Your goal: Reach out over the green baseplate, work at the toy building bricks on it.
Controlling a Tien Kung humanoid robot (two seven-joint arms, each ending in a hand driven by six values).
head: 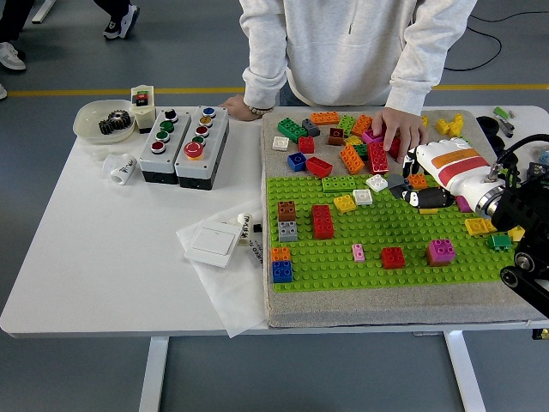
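The green baseplate (343, 262) lies on a grey mat and carries scattered bricks: a red one (322, 221), a brown-on-grey stack (286, 221), an orange-on-blue stack (281, 264), a small pink one (358, 251), another red one (394, 257) and a magenta one (442, 251). My right hand (426, 198), white with orange stripes, hovers over the plate's far right part with its black fingers curled and nothing visible in them. A person's hand (399, 129) rests on the loose brick pile (347, 137) beyond the plate. The left arm is out of view.
Two button boxes (184, 142), a bowl of gears (103, 120) and a white switch (212, 243) on paper sit left of the mat. The person's other hand (236, 107) rests at the far table edge. A yellow brick (478, 227) and a green brick (500, 241) lie at the plate's right edge.
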